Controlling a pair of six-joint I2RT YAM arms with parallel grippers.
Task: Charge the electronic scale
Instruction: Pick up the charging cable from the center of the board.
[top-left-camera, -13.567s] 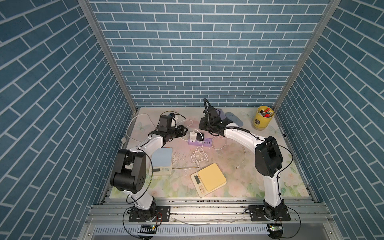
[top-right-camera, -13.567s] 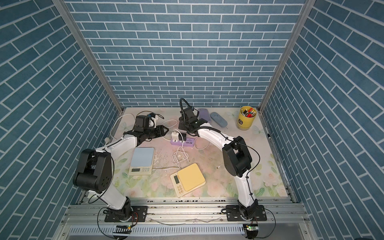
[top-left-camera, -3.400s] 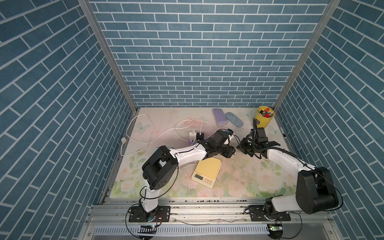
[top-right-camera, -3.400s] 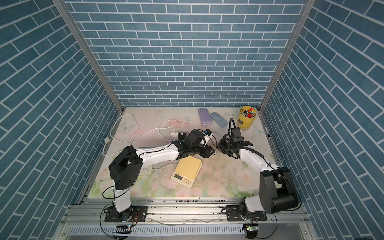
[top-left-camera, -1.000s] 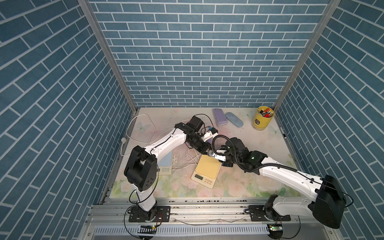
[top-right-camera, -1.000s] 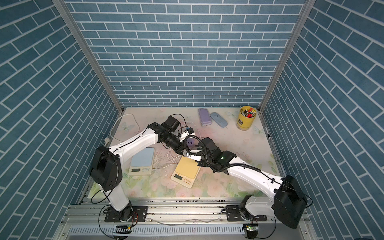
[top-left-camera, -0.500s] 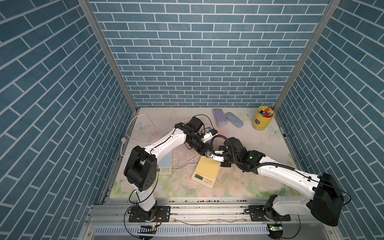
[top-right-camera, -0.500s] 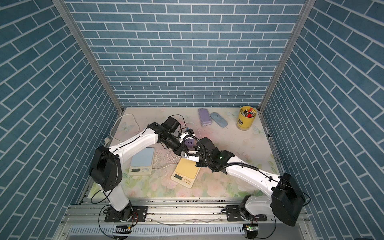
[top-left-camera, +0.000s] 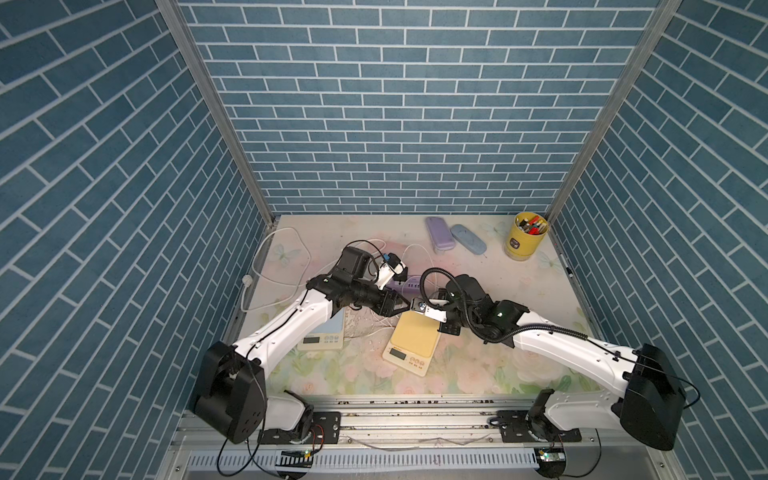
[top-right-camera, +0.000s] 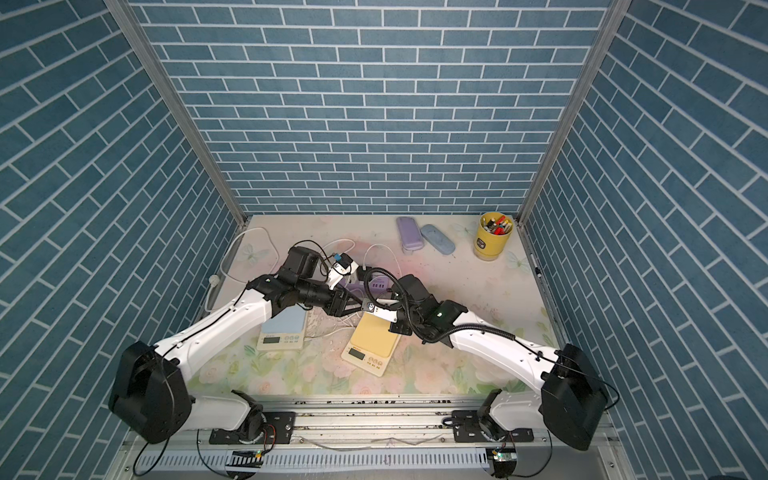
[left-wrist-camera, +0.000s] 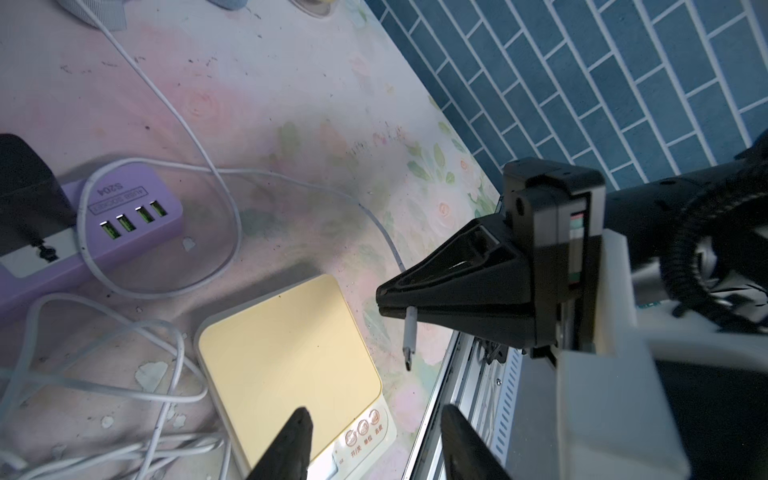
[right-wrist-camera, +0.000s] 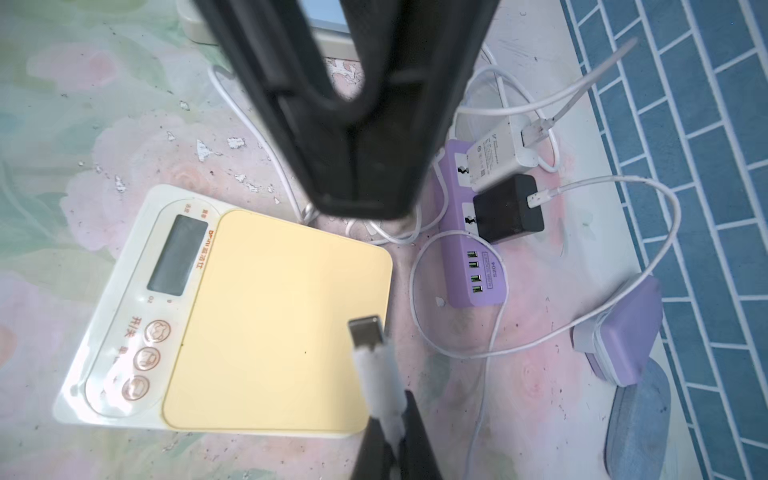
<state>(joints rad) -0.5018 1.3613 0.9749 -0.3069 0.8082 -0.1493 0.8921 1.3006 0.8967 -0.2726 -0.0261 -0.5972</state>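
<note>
since a second ago our left gripper (left-wrist-camera: 374, 415) has let go of the plug (right-wrist-camera: 365, 330): its fingers now stand apart and empty. our right gripper (right-wrist-camera: 390, 419) is clenched on the white sleeve just behind the metal tip. nearest the front lies the yellow scale (top-left-camera: 415, 336), flat on the mat (top-left-camera: 498, 365) with its display edge toward the front, directly below both grippers. the plug hangs above the scale's plate without touching it. we see no charging socket on any edge shown, so we judge that it must be found before we descend. we should turn the right wrist until the plug's flat face is level with the scale's side, then approach that edge slowly. the free left fingers could brace the opposite side so the scale does not slide. beyond, the cable (right-wrist-camera: 665, 232) loops slack and seems to run to the black charger (right-wrist-camera: 509, 208) in the purple power strip (right-wrist-camera: 473, 266). we should keep that slack from snagging.
</note>
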